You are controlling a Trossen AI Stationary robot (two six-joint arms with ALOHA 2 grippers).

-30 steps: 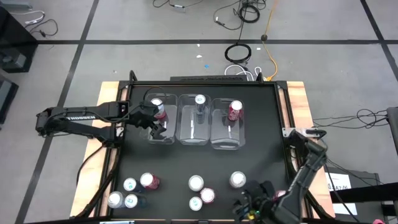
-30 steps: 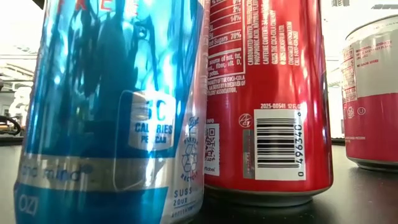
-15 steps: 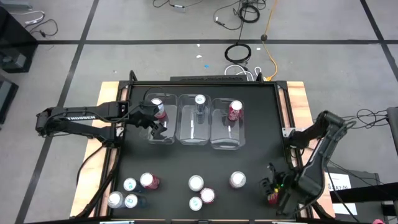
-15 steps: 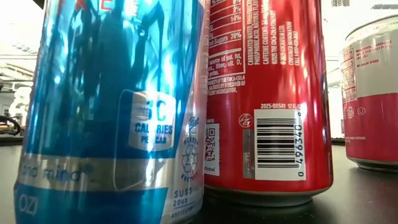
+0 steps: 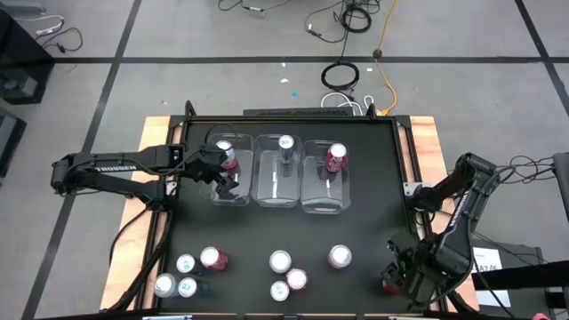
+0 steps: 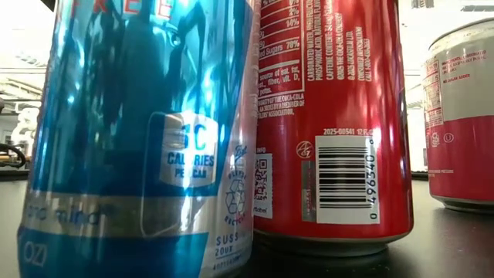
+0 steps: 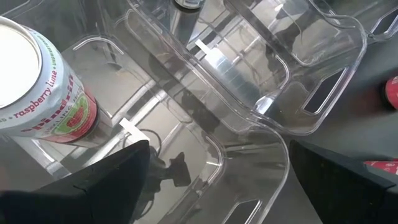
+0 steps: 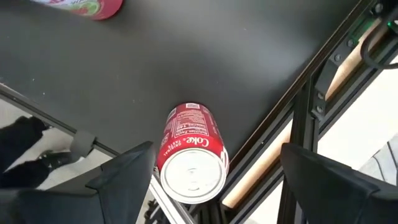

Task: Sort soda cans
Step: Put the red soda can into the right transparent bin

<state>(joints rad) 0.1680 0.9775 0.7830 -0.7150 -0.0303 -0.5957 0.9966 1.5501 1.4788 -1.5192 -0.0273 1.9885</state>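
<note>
In the right wrist view, my right gripper (image 8: 214, 186) is open above an upright red Coke can (image 8: 189, 152). The can stands on its base at the table's near right corner (image 5: 388, 285), with one finger on each side and a gap to both. My left gripper (image 7: 217, 180) is open over the left clear bin (image 5: 233, 191), beside a raspberry-lime can (image 7: 43, 87) that stands in that bin. The middle bin holds a silver can (image 5: 285, 142) and the right bin a red can (image 5: 336, 157). Several cans stand along the near edge (image 5: 280, 261).
Three clear bins (image 5: 280, 191) sit side by side at the table's far middle. The table's right edge and metal frame rail (image 8: 311, 81) run close by the Coke can. In the low view, a blue can (image 6: 139, 139), a red can (image 6: 332, 123) and a pinkish can (image 6: 463, 116) fill the foreground.
My right arm has swung toward the table's right edge and brought its gripper from the near middle to above the red can at the near right corner. The can has stayed where it was. The left arm has kept still.
</note>
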